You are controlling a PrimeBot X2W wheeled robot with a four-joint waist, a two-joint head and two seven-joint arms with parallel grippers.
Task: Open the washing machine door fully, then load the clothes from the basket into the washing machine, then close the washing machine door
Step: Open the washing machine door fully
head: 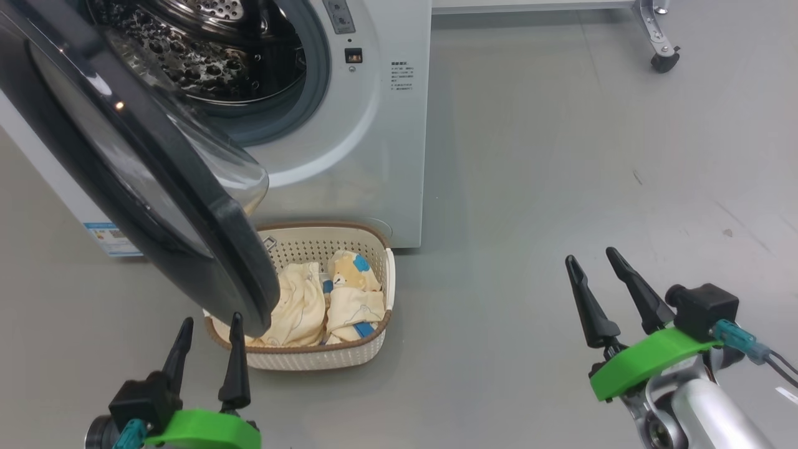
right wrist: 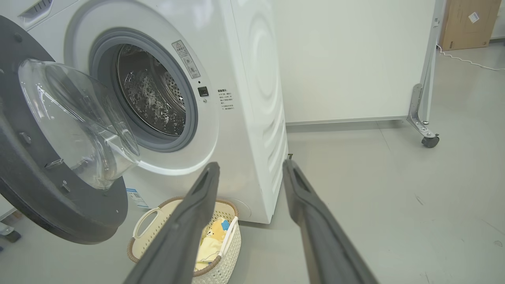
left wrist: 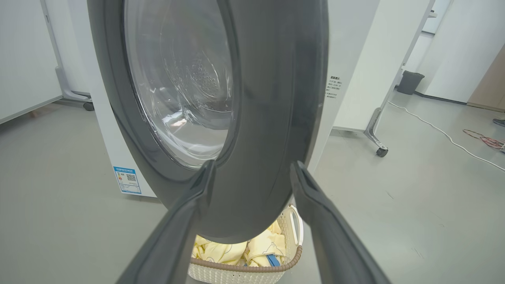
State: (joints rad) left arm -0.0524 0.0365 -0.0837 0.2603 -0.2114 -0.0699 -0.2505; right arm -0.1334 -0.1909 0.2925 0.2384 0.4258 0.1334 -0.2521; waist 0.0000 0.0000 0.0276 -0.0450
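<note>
Over the basket (head: 324, 358) the door (head: 156, 181) hangs half-open, so the left gripper (head: 211, 319) or right gripper (head: 591, 255), both spread and empty, might bump it grabbing clothes (head: 349, 299).

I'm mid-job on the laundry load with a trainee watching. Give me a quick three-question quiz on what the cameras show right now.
1. True or false: the washing machine door stands open.
2. Where do the clothes lie? A in the drum; B in the basket; C on the floor.
3. In the head view, which is nearer the basket: the left pincer or the right pincer?
Key: 1 true; 2 B; 3 the left pincer.
</note>
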